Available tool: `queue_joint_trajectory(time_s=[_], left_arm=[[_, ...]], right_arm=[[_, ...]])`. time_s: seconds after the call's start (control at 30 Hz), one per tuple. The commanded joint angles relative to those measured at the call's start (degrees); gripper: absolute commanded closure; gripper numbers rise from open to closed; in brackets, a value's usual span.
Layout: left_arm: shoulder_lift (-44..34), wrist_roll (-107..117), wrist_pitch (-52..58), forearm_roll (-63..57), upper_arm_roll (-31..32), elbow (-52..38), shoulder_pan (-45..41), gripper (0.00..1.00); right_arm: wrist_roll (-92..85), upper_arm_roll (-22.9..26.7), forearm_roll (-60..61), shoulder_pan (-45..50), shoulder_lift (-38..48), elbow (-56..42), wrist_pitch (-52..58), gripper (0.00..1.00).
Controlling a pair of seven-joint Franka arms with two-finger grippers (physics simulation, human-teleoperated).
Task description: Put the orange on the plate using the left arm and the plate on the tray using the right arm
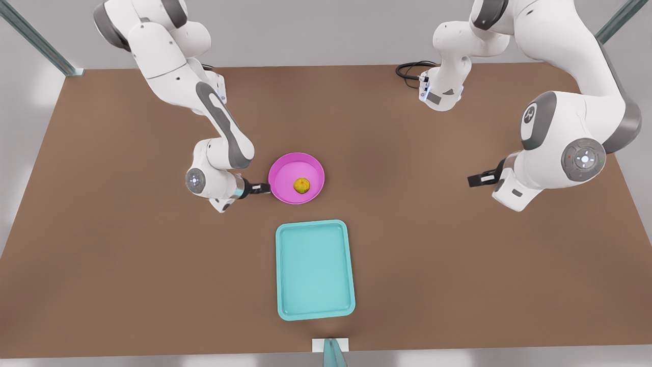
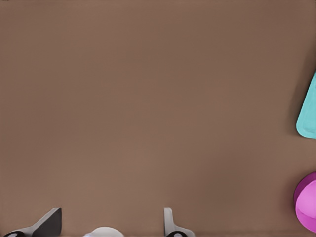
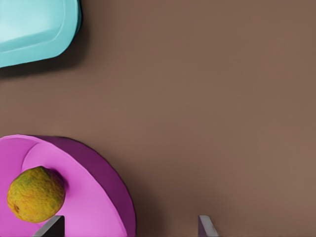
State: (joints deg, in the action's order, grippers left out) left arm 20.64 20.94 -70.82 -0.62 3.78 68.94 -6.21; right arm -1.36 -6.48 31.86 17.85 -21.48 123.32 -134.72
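Observation:
The orange [image 1: 301, 185] [image 3: 35, 193] lies inside the magenta plate [image 1: 285, 164] [image 3: 98, 182], slightly off its middle. The plate rests on the table, just behind the teal tray [image 1: 315, 270] [image 3: 34, 29], which has nothing on it. My right gripper [image 1: 260, 187] [image 3: 128, 223] is on the arm at the front view's left. It is open and above the plate's edge, with the rim not yet between its jaws. My left gripper [image 1: 478, 179] [image 2: 111, 215] is open and holds nothing, well off toward the front view's right. From there the plate [image 2: 307, 202] and tray [image 2: 308, 118] are far off.
The brown table [image 1: 458, 265] stretches wide on both sides of the tray. A black cable [image 1: 410, 69] loops at the back near the left arm's base. A small white bracket [image 1: 330, 346] sits at the table's front edge, just below the tray.

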Motion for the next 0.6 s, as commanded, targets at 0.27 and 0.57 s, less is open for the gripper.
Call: queue_joint_trajectory(time_s=[0.27, 0.57], left_arm=[[0.1, -6.1, 0.7, 0.3, 0.2, -0.1, 0.0, 0.0], [0.0, -4.9, 0.8, 0.3, 0.4, -0.1, -0.1, 0.0]], right_arm=[[-12.6, 0.0, 0.3, 2.9, -8.2, -3.6, 1.5, 0.0], [-12.6, -0.1, 0.3, 3.6, -9.4, -5.6, 3.5, 0.0]])
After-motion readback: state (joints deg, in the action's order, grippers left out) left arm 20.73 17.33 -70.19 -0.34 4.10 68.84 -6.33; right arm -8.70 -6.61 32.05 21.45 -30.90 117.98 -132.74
